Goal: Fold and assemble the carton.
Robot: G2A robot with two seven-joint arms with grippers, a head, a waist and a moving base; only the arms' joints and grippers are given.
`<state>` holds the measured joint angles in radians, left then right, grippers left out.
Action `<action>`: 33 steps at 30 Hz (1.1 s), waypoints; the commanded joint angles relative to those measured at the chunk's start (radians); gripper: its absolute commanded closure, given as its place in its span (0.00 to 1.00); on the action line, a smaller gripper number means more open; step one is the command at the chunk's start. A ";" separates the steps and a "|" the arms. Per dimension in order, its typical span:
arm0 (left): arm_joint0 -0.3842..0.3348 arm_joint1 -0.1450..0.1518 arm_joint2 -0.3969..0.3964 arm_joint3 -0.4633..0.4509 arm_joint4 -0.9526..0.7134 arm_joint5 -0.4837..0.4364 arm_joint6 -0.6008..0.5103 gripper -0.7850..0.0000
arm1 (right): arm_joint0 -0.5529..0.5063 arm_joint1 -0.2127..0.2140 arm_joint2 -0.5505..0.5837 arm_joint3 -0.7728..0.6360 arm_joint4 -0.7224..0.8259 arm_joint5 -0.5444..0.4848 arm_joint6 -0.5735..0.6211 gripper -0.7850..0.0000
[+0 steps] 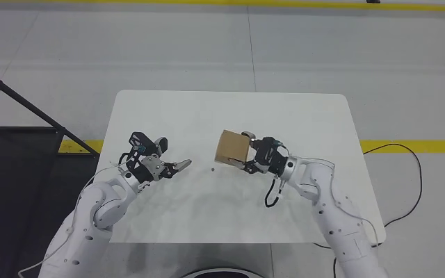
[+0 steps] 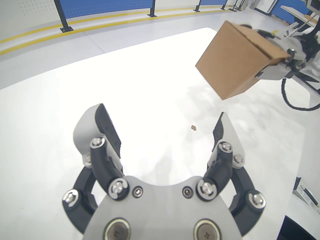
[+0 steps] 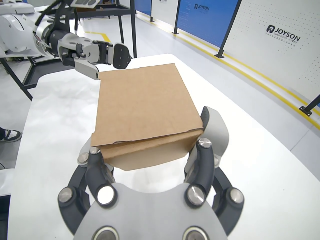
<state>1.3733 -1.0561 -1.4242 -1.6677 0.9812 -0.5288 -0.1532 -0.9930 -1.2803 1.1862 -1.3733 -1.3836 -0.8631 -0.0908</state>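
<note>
The carton (image 1: 231,146) is a closed brown cardboard cube held off the white table (image 1: 306,118), a little right of the middle. My right gripper (image 1: 245,149) is shut on its near end, one finger on each side wall (image 3: 147,141). From the left wrist view the carton (image 2: 237,61) hangs tilted above the tabletop, its closing flap seam running along the top edge. My left gripper (image 1: 175,156) hovers over the table's left half, open and empty, its fingers (image 2: 165,123) apart and pointed toward the carton (image 3: 140,101), a short gap away.
A tiny brown scrap (image 2: 193,127) of cardboard lies on the table between the two grippers (image 1: 211,167). A black metal frame (image 3: 120,8) and blue and white partition panels stand beyond the table. A black rack with a low shelf stands at the left.
</note>
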 commanded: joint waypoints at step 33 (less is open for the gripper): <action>0.000 0.000 0.000 0.000 0.000 0.000 0.000 0.00 | 0.279 -0.007 0.060 -0.057 0.491 0.087 0.188 1.00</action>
<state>1.3733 -1.0561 -1.4242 -1.6677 0.9812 -0.5288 -0.1532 -0.7424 -1.2848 1.2494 -1.4345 -0.9267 -0.7891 0.0871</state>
